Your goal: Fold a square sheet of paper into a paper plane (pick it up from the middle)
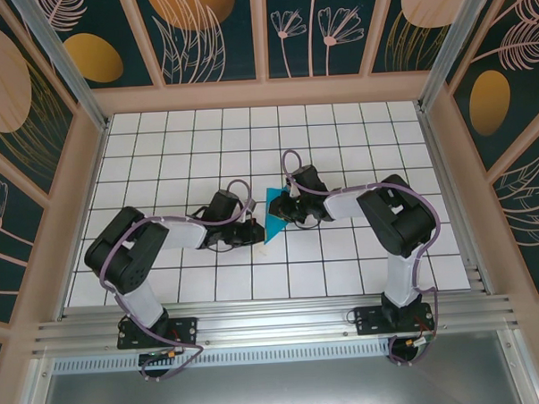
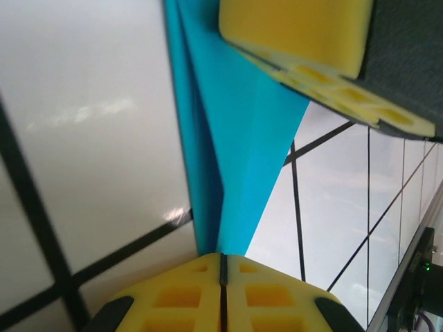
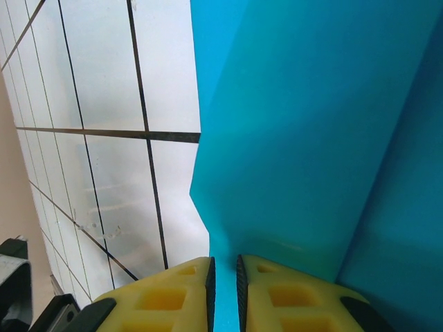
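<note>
The left tool [image 2: 223,270] at eight o'clock and the right tool [image 3: 225,271] at three are close to the creased teal-blue paper sheet [image 1: 274,216], probably working on a fold.

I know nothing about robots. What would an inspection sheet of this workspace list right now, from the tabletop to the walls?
Surface: white tiled table with black grid lines.
Job's things: teal paper, creased into a narrow pointed shape, near the middle between the two arms.
Clutter: nothing seen.
Grippers: left fingers nearly shut at the paper's narrow end; right fingers slightly open over its wider part.
Cables: lilac cables loop along both arms.
Surroundings: wood-framed wall panels with plant patterns; metal rails at the near edge.
</note>
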`<action>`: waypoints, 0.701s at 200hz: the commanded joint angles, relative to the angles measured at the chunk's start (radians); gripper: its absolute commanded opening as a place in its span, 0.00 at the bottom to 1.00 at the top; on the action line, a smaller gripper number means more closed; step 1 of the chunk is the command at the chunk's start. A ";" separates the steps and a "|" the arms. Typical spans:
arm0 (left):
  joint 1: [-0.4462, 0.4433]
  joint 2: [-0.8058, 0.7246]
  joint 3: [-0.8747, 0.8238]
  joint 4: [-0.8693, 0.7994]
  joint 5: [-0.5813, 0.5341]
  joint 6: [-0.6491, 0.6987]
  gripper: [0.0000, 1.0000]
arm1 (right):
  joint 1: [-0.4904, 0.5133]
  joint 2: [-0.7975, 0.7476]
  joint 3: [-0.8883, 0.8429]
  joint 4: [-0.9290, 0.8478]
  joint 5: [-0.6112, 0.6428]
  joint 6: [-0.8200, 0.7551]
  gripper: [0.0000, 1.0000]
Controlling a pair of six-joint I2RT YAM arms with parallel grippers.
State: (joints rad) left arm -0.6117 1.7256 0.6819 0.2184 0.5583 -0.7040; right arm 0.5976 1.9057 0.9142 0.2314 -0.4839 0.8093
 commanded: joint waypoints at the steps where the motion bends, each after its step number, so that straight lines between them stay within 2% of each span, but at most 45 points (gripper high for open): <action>1: -0.001 -0.087 0.015 -0.100 -0.027 0.005 0.12 | 0.011 0.068 -0.008 -0.095 0.092 -0.027 0.20; 32: -0.002 -0.129 0.052 -0.029 0.019 -0.043 0.16 | 0.012 0.071 -0.008 -0.093 0.095 -0.023 0.20; 54: -0.004 -0.084 0.073 0.040 0.104 -0.085 0.17 | 0.013 0.069 -0.007 -0.095 0.097 -0.023 0.20; 74: -0.015 -0.029 0.096 0.044 0.136 -0.084 0.19 | 0.012 0.070 -0.007 -0.096 0.098 -0.021 0.20; 95: -0.021 0.035 0.105 0.035 0.126 -0.089 0.18 | 0.013 0.070 -0.005 -0.098 0.097 -0.023 0.20; 140: -0.020 0.070 0.056 0.011 0.075 -0.087 0.17 | 0.013 0.070 -0.006 -0.109 0.102 -0.026 0.20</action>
State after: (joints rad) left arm -0.6304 1.7832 0.7666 0.2466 0.6456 -0.7830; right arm 0.6022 1.9068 0.9195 0.2272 -0.4709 0.8093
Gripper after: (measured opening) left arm 0.172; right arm 0.203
